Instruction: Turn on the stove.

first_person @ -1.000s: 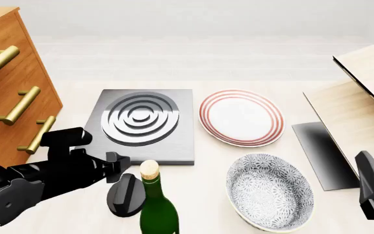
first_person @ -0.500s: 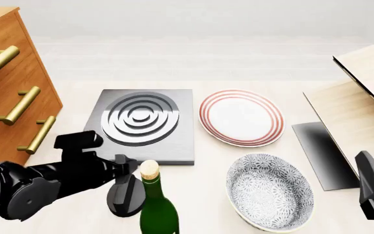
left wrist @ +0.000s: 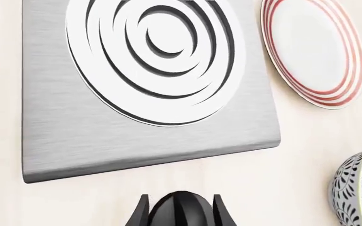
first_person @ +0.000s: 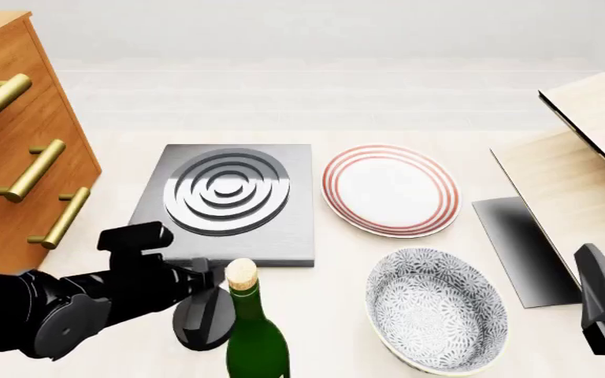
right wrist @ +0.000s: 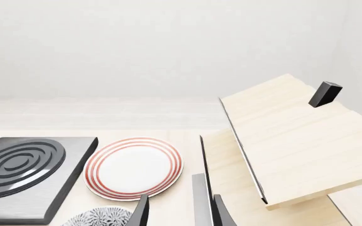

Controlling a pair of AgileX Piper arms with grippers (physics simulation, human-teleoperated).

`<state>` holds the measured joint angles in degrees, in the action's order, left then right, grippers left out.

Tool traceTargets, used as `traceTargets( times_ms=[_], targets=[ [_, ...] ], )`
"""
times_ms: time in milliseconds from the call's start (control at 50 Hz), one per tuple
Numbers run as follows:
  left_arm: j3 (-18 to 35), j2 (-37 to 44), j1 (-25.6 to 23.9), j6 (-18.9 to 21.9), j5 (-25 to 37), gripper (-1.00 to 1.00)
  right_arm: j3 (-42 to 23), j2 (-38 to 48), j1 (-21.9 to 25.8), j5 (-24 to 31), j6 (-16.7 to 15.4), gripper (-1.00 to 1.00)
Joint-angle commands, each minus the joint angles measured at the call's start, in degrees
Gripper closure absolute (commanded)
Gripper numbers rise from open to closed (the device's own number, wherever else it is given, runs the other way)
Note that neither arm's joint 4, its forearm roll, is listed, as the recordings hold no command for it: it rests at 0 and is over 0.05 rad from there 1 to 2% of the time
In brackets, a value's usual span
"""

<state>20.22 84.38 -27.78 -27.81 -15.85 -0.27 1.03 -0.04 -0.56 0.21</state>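
Observation:
The stove is a square dark-grey slab (first_person: 229, 201) with raised concentric rings; it also fills the left wrist view (left wrist: 149, 80). Its separate black round knob (first_person: 205, 316) sits on the table in front of the slab, beside a green bottle. My left gripper (first_person: 208, 282) is low over the knob. In the left wrist view its open fingers (left wrist: 140, 214) flank the knob's ridge (left wrist: 181, 216) without visibly pinching it. My right gripper (first_person: 597, 291) is open and empty at the right edge, far from the stove.
A corked green bottle (first_person: 252, 335) stands just right of the knob. A red-ringed plate (first_person: 390, 189), a patterned bowl (first_person: 436, 309) and a dark flat sheet (first_person: 523, 248) lie to the right. A wooden drawer cabinet (first_person: 19, 142) stands at the left, and wooden boards (first_person: 586, 157) at the right.
My left arm has moved right and down, bringing its fingers from left of the knob to around the knob's ridge. The right arm has not moved.

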Motion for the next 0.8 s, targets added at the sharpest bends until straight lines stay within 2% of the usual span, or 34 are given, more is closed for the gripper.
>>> traceTargets(
  times_ms=[20,680,800],
  targets=[
    [-0.75,2.93,0.09,-0.59,-3.12,-1.0,0.0,0.01,0.01,0.0,-0.01,-1.0],
    [-2.91,9.41,-0.37,-2.68,-10.21,-1.0,0.0,-0.01,-0.01,0.0,-0.01,-1.0],
    [-2.25,8.34,1.62,-1.67,-8.54,-1.0,0.0,-0.01,0.0,0.0,0.01,-1.0]
  ],
)
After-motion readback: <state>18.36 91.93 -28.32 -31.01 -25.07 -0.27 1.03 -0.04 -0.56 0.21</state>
